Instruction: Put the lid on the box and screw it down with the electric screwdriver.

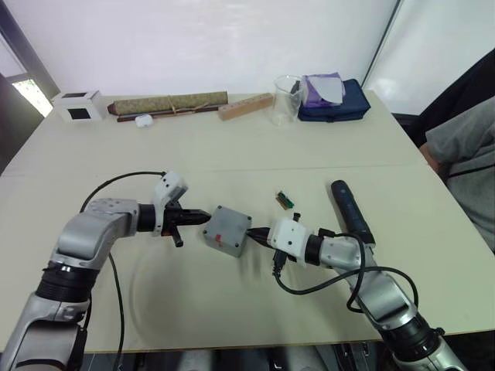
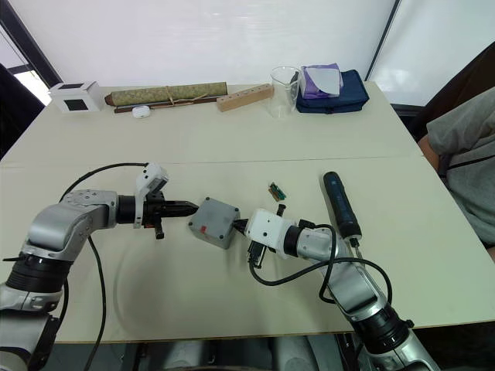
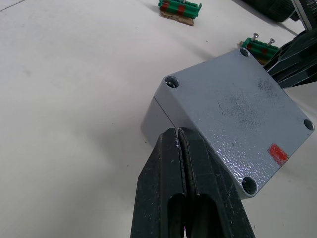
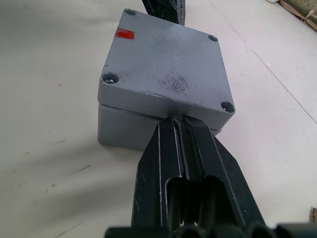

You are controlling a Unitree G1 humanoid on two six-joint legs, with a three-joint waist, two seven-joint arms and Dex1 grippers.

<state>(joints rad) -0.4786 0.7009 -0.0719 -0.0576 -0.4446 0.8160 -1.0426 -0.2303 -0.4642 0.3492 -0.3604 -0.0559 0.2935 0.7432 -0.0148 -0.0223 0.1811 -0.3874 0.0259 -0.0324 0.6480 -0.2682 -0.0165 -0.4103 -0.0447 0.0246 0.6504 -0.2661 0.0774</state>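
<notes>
The grey box (image 1: 223, 242) stands mid-table with the lid (image 1: 230, 226) lying on top, slightly askew; a red sticker marks the lid. My left gripper (image 1: 203, 218) is shut, its tips touching the box's left side at the seam under the lid (image 3: 237, 114). My right gripper (image 1: 255, 233) is shut too, its tips against the opposite side, just below the lid's (image 4: 166, 64) edge. The box wall (image 4: 124, 126) shows beneath. Right of the right arm, the dark electric screwdriver (image 1: 352, 210) lies flat on the table, held by nothing.
A small green terminal block (image 1: 285, 200) lies just behind the box. Along the far edge are a white cube (image 1: 78, 105), a rolled olive mat (image 1: 170, 103), a wooden block (image 1: 245, 106), a clear beaker (image 1: 287, 99) and a blue pouch (image 1: 332, 100). A person (image 1: 464, 154) sits at the right.
</notes>
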